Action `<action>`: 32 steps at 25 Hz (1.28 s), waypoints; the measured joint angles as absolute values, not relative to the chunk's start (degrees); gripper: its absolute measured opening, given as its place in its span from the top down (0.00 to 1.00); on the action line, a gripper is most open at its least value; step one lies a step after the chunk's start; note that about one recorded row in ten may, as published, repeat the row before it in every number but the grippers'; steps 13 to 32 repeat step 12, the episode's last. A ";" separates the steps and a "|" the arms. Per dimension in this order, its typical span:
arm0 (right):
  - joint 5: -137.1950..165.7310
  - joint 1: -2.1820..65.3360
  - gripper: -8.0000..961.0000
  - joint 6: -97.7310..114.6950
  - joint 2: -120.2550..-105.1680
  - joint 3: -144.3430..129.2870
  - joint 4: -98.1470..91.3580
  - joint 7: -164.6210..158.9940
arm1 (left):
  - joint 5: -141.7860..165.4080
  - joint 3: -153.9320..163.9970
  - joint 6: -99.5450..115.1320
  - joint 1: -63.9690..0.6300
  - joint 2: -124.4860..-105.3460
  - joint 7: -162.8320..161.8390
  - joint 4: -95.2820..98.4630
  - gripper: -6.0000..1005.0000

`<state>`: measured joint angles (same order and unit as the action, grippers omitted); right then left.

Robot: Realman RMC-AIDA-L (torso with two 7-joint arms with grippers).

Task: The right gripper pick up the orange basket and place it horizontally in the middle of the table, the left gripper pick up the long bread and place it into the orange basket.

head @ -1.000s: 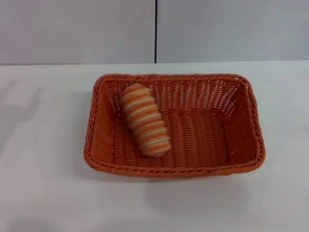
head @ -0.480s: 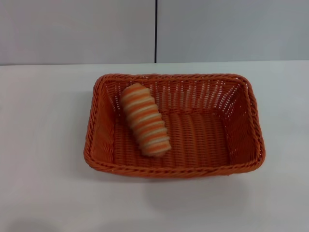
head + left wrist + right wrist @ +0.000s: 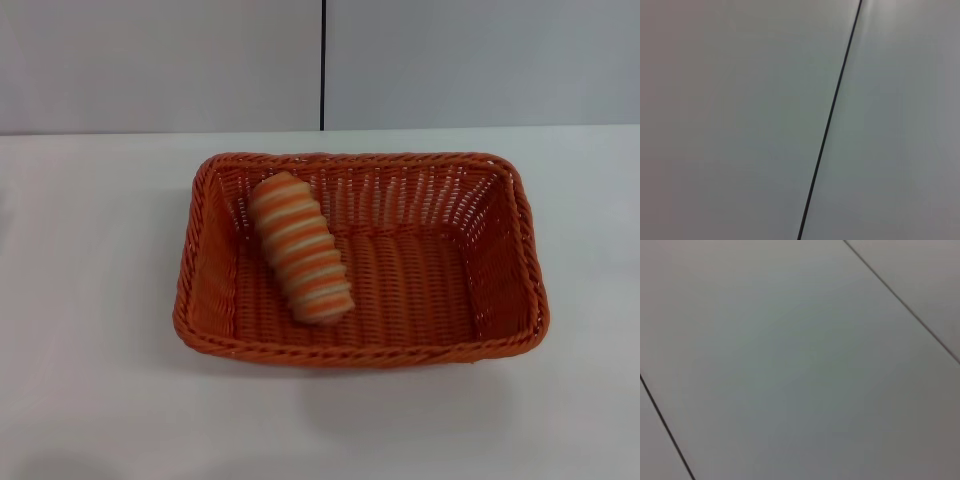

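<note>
The orange basket (image 3: 500,260) lies lengthwise across the middle of the white table (image 3: 90,380) in the head view. Inside it, the long bread (image 3: 300,247), striped orange and cream, rests slanted in the basket's left half, its far end leaning against the back wall. Neither gripper shows in the head view. Both wrist views hold only plain grey panels with thin dark seams, and no fingers appear in them.
A light grey wall (image 3: 160,60) with a dark vertical seam (image 3: 323,60) stands behind the table. White tabletop surrounds the basket on all sides.
A faint shadow at the table's left edge has faded away. The basket and the bread have not moved.
</note>
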<state>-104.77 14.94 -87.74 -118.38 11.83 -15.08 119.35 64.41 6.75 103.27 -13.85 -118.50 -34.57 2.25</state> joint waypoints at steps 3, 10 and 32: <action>-104.77 15.00 0.59 -87.72 -118.54 12.81 -14.82 119.35 | 64.43 6.55 103.27 -14.55 -118.52 -31.51 0.97 0.16; -104.77 15.12 0.59 -87.72 -118.77 13.71 -14.62 119.48 | 64.43 6.36 103.27 -14.91 -118.50 -30.72 0.70 0.16; -104.77 15.12 0.59 -87.71 -118.77 13.72 -14.13 120.05 | 64.43 6.33 103.13 -14.92 -118.49 -30.72 0.70 0.16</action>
